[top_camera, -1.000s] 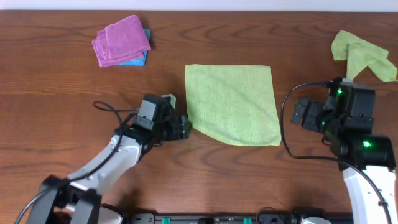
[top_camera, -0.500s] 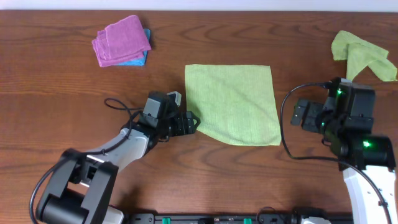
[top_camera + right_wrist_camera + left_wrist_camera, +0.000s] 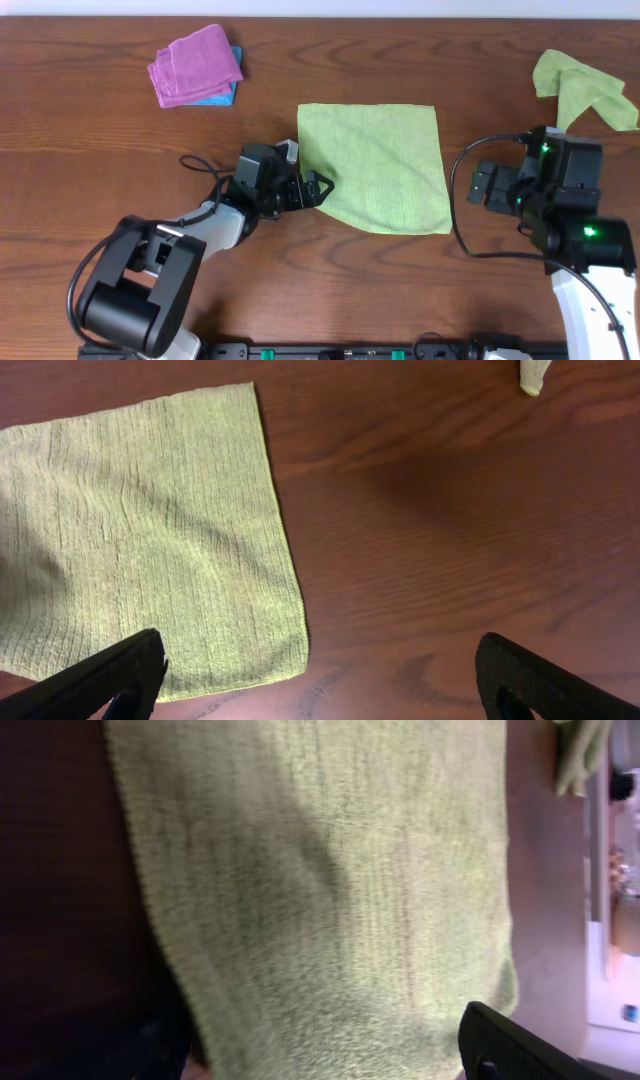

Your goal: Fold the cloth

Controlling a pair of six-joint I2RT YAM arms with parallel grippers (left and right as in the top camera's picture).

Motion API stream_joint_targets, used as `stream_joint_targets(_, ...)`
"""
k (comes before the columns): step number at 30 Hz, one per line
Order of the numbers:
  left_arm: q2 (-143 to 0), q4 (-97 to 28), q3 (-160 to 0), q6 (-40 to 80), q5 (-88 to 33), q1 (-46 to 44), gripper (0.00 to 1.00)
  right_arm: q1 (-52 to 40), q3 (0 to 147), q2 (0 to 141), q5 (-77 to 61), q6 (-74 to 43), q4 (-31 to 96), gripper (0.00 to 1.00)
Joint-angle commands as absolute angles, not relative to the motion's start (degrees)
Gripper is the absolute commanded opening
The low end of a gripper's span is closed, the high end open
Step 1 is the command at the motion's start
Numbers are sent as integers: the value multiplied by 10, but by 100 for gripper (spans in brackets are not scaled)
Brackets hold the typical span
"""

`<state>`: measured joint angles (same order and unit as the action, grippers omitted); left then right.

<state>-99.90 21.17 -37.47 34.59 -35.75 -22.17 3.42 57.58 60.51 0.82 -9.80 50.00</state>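
Observation:
The cloth (image 3: pixel 375 165) lies spread flat in the middle of the table, lime green and roughly square. My left gripper (image 3: pixel 318 188) is low at its left front edge, open, its tips just over the fabric. In the left wrist view the cloth (image 3: pixel 320 880) fills the frame, and the left gripper (image 3: pixel 320 1065) has its jaws wide apart on either side of the cloth's near edge; one dark finger (image 3: pixel 510 1045) shows at the lower right. My right gripper (image 3: pixel 490 185) hangs open just right of the cloth. In the right wrist view the right gripper (image 3: pixel 325 690) spans the corner of the cloth (image 3: pixel 140 530).
A folded purple cloth (image 3: pixel 195 62) lies on a blue one at the back left. Another lime-green cloth (image 3: pixel 585 85) is crumpled at the back right, its tip (image 3: pixel 535 375) showing in the right wrist view. The brown wooden table (image 3: pixel 100 160) surrounds everything.
My left arm has slid to the right, bringing its gripper from beside the cloth onto its left front edge, with the jaws opening a little wider. The right arm has not moved.

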Motion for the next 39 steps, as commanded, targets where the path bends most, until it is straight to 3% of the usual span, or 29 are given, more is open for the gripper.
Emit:
stream_joint_targets(1, -1031, 209, -372, 372, -389, -221, 87, 38, 573, 602, 6, -87, 501, 99)
stream_joint_targets(13, -1034, 230, -372, 380, -492, -214, 86, 38, 573, 602, 6, -87, 502, 99)
stream_joint_targets(28, -1034, 243, -374, 379, -705, -109, 84, 38, 573, 602, 5, -87, 502, 99)
stream_joint_targets(39, -1034, 235, -374, 326, -663, -108, 77, 38, 573, 602, -3, -87, 503, 99)
